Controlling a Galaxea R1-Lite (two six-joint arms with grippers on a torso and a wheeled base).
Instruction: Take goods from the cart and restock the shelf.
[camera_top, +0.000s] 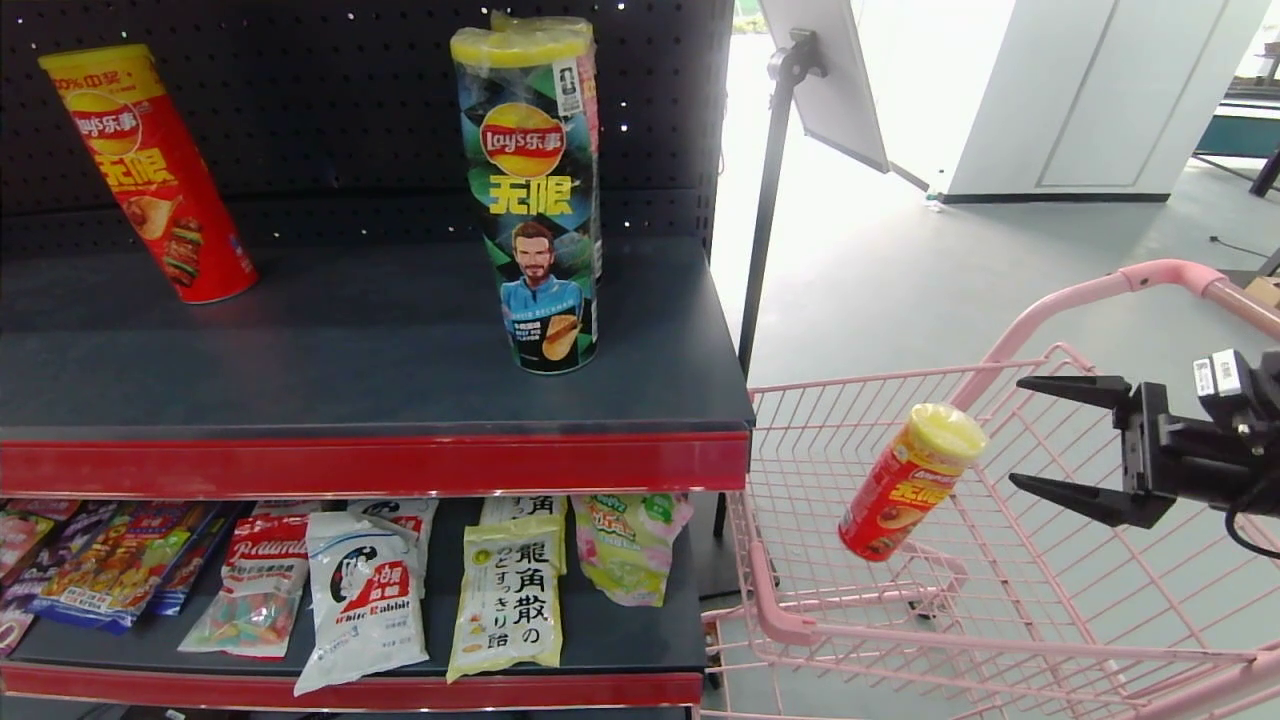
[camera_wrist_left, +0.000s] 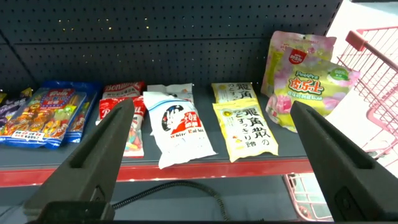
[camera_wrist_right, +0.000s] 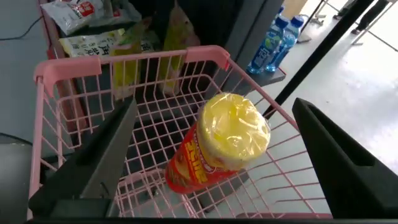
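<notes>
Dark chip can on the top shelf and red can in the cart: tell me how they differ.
The dark chip can stands upright on the top shelf; the red can sits tilted in the pink cart. The dark chip can looks much larger than the red can. Both are tubes with yellow lids.

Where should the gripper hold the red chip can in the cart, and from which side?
Likely just under the yellow lid, from where the right gripper is: the red chip can leans in the pink cart, lid end up, nearest that open gripper.
</notes>
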